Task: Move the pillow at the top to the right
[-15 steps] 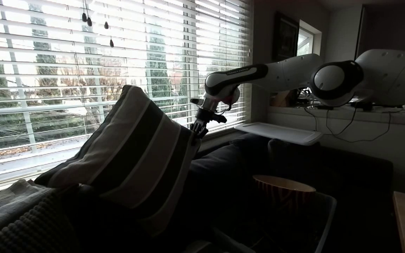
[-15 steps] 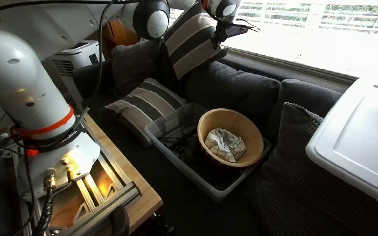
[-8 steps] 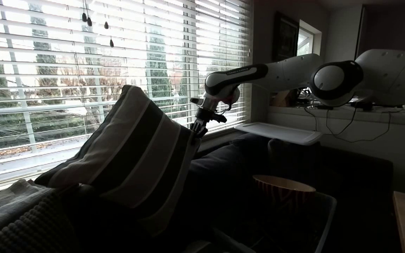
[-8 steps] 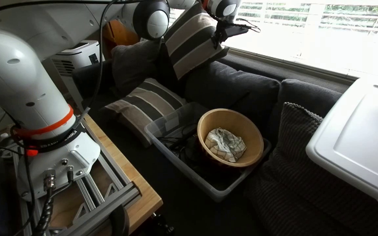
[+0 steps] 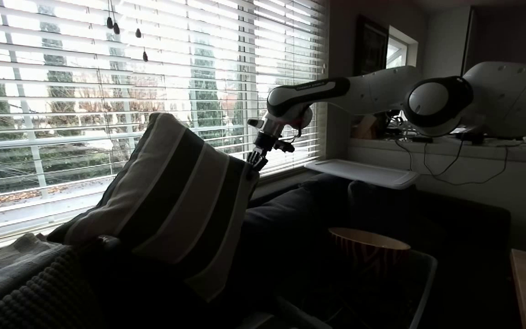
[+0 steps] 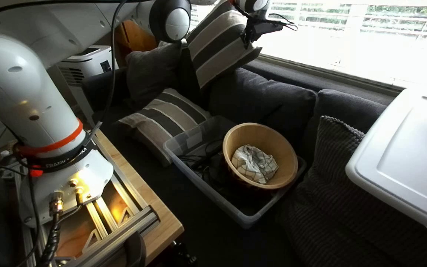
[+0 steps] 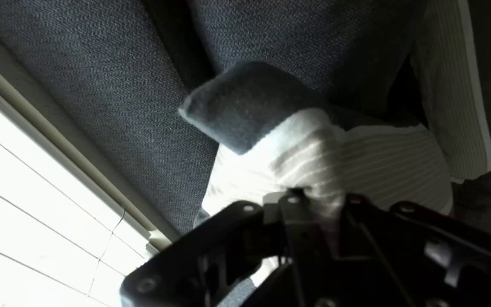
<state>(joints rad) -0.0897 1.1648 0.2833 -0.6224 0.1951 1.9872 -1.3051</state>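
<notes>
Striped pillow (image 5: 176, 187) now higher at one corner, fabric in the tool's (image 7: 323, 202) pinch, folds clear only in wrist view.

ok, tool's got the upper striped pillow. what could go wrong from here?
Slip: the tool pinches what looks like one fold near a corner, so the plump upper pillow may pull loose mid-carry.
Snag: in an exterior view the pillow stands tilted in front of the blinds; swinging it could brush them.
Knock: if its path crosses the clear bin, a low free corner could catch the wood-toned bowl, which sits tilted there.
</notes>
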